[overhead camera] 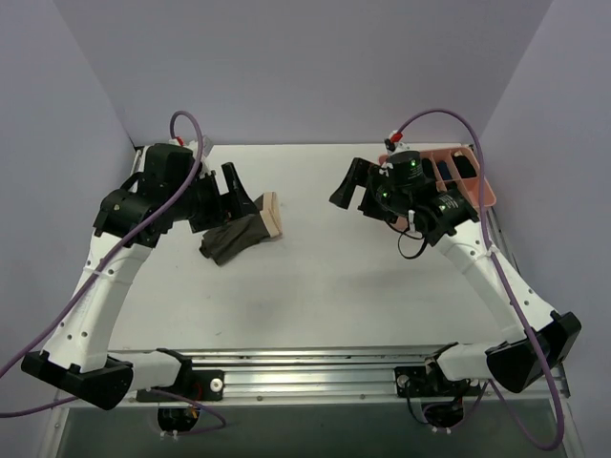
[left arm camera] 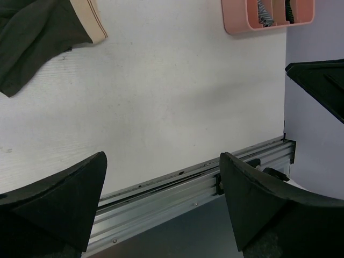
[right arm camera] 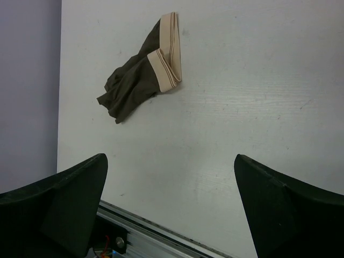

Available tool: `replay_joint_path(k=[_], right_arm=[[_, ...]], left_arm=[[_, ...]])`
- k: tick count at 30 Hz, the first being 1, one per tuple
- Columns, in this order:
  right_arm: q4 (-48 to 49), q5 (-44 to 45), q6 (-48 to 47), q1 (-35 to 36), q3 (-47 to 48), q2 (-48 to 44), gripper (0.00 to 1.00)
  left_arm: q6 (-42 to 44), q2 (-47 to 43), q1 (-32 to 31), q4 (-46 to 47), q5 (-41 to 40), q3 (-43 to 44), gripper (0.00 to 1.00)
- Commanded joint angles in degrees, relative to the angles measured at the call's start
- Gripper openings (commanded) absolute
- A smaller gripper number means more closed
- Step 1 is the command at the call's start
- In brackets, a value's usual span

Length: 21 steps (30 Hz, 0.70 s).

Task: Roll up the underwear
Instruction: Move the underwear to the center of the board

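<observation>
Now underwear (overhead camera: 239,235) well below left end effector (overhead camera: 245,193), well apart from right end effector (overhead camera: 345,187); both released, empty.

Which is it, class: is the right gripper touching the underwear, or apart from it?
Apart. The right wrist view shows bare table between the open right gripper and the underwear, which lies well beyond its fingertips.

Dark olive underwear (overhead camera: 234,239) with striped tan waistband (overhead camera: 273,214); pink tray (overhead camera: 480,187).
</observation>
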Motion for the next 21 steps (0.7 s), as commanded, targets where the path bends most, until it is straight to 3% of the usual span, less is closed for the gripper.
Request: replay_joint_path(k=[1, 9, 14, 18, 19, 21], right_arm=[[1.96, -0.02, 0.86, 0.36, 2.17, -0.84, 1.0], [-0.76, 0.08, -0.35, 0.36, 2.79, -0.4, 1.0], [-0.41, -0.8, -1.94, 0.36, 0.94, -1.54, 1.0], [-1.46, -0.72, -1.77, 0.36, 0.06, -1.54, 1.0], [0.28, -1.67, -1.68, 0.53, -0.55, -2.07, 1.0], [3.01, -3.69, -1.59, 0.53, -3.44, -3.91, 0.99]], left_arm=[[0.57, 0.53, 0.94, 3.52, 2.37, 1.97, 0.94], [4.51, 7.72, 9.98, 4.83, 3.95, 1.01, 0.95], [4.87, 20.38, 19.12, 5.8, 4.13, 0.3, 1.0], [6.28, 27.93, 22.37, 7.04, 0.35, 1.43, 1.0], [6.37, 31.08, 22.91, 7.04, 0.26, 1.62, 0.95], [6.63, 33.65, 25.09, 8.17, 0.52, 1.53, 0.94]])
